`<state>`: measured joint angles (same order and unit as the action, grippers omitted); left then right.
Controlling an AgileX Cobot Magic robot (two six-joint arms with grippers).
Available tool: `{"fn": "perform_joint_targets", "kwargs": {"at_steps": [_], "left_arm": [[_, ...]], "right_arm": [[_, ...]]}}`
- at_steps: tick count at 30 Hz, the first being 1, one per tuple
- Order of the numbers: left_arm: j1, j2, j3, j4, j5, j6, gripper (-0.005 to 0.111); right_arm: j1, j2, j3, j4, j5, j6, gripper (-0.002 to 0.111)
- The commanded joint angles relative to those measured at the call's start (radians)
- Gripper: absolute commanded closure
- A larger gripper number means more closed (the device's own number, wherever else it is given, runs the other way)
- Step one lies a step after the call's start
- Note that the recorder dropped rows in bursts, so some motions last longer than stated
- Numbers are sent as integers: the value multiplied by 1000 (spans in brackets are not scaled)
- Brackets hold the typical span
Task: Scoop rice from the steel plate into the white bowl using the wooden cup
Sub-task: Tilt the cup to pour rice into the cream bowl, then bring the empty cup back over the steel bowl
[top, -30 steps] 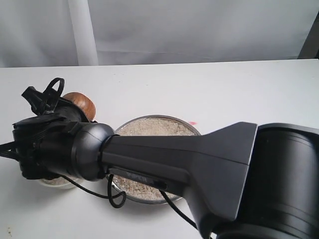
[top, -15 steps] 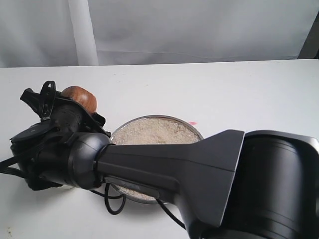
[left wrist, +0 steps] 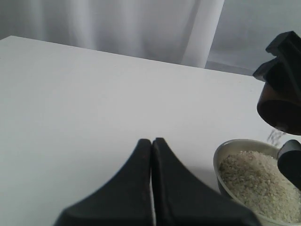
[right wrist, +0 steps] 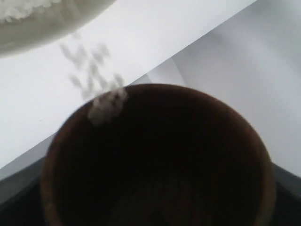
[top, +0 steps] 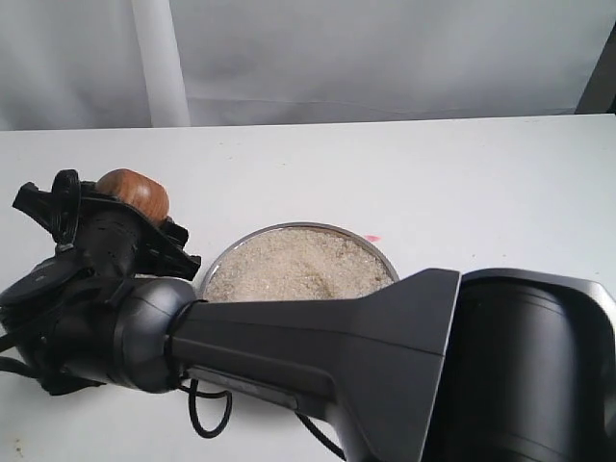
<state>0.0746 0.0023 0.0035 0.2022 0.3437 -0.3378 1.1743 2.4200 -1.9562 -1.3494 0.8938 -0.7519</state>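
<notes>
My right gripper (top: 120,219) reaches across to the far left and is shut on the wooden cup (top: 132,192). In the left wrist view the wooden cup (left wrist: 278,106) hangs tipped above the white bowl (left wrist: 225,157), and grains of rice (left wrist: 274,137) fall from it onto the rice (left wrist: 256,179) heaped inside. The right wrist view looks into the cup's dark inside (right wrist: 160,155), with rice (right wrist: 106,106) spilling over its rim toward the bowl (right wrist: 70,21). The steel plate (top: 219,262) of rice (top: 298,265) lies mid-table. My left gripper (left wrist: 151,141) is shut and empty, beside the bowl.
The right arm's thick black body (top: 318,356) crosses the front of the exterior view, hiding the white bowl and the plate's near rim. A small pink mark (top: 372,238) lies beside the plate. A white curtain (top: 385,48) backs the white table (top: 462,183).
My right gripper has carried the wooden cup further left and slightly up, uncovering more of the steel plate. The left gripper was already shut and has not moved.
</notes>
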Motion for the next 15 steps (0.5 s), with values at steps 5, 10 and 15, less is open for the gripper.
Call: {"fn": "perform_joint_targets", "kwargs": {"at_steps": [5,10,15], "left_arm": [[-5,-2,-4,-6,-6,-2,107],[-5,-2,-4,-6,-6,-2,107],[-5,-2,-4,-6,-6,-2,107]], "right_arm": [[12,-5,-6,-116,25,1,108],[12,-5,-6,-92,27,65,108],[-10,-29,-6,107,27,216,108]]}}
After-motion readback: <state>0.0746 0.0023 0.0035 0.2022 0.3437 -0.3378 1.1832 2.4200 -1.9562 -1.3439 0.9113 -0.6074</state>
